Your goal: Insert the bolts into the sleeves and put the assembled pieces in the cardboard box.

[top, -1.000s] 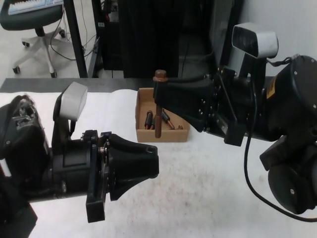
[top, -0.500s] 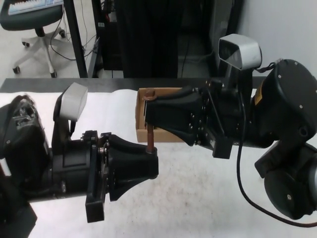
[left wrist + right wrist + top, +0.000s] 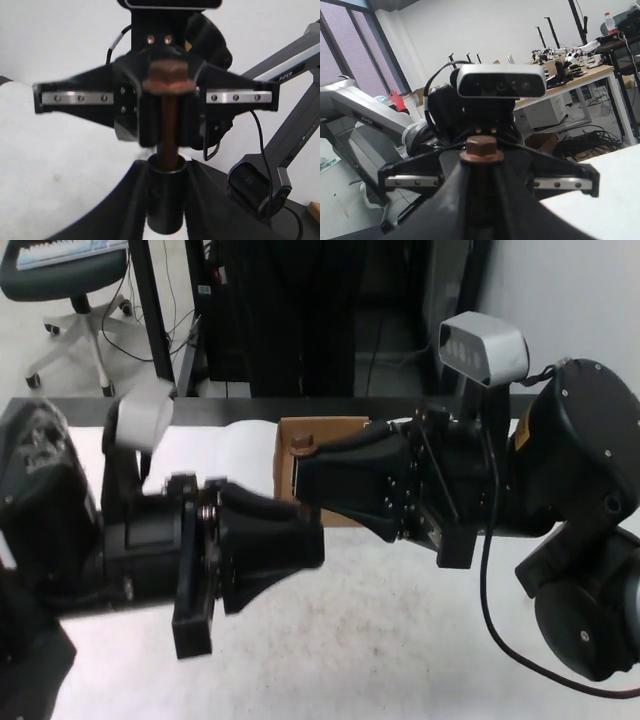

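**Two grippers, one bolt, one sleeve**

The left gripper [image 3: 312, 550] is clamped on the sleeve [image 3: 166, 197]. Its matte black fingers [image 3: 125, 210] taper inward and press the tube from both sides. The sleeve is a smooth, dark cylinder with a faint sheen along its open rim.

The right gripper [image 3: 303, 480] is closed on the bolt [image 3: 169, 130], with the shank pinched between two blocky black fingers. The bolt is rust-brown metal (dull, a little mottled), with a hexagonal head [image 3: 481, 148] standing proud of the fingertips and a plain round shank. The shank's far end sits in the mouth of the sleeve, so the two parts are in line and touching at the rim. How deep it goes cannot be told.

In the left wrist view, the bar behind the right gripper's fingers carries two silver strips [image 3: 75, 98] dotted with small screws.

In the high view the left arm enters from nine o'clock and the right arm from three o'clock. The cardboard box [image 3: 318, 423], plain brown board, lies at twelve o'clock from the meeting point, partly behind the right gripper. Both arms hang over the pale, slightly speckled bench top [image 3: 400, 620].
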Available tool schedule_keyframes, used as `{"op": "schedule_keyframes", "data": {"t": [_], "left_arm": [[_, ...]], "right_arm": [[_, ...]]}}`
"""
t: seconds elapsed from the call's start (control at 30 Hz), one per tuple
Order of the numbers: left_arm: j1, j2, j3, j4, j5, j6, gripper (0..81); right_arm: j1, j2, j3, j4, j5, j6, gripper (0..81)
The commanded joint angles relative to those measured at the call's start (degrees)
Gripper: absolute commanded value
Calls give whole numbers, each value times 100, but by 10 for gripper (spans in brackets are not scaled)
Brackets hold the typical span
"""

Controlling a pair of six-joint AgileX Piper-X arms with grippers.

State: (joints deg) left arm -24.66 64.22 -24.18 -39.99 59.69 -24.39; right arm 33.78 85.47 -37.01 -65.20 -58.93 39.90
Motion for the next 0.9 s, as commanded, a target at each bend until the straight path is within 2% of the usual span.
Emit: {"op": "schedule_keyframes", "data": {"t": [0.0,0.27,0.3,0.4,0.43,0.53,0.87], "left_arm": [[8,-18,-195,-134,-97,58,2],[72,-18,-289,76,-63,158,2],[72,-18,-289,150,-43,235,2],[72,-18,-289,233,-45,303,2],[72,-18,-289,230,-45,303,2],[72,-18,-289,221,102,344,2],[72,-18,-289,337,469,343,2]], "right_arm": [[32,-39,6,34,-297,-13,8],[32,-39,6,34,-405,-13,1],[32,-39,6,34,-405,-13,21],[32,-39,6,34,-405,-13,172],[32,-39,6,34,-353,8,269],[32,-39,6,78,-103,213,449],[19,-39,6,78,-99,67,441]]}}
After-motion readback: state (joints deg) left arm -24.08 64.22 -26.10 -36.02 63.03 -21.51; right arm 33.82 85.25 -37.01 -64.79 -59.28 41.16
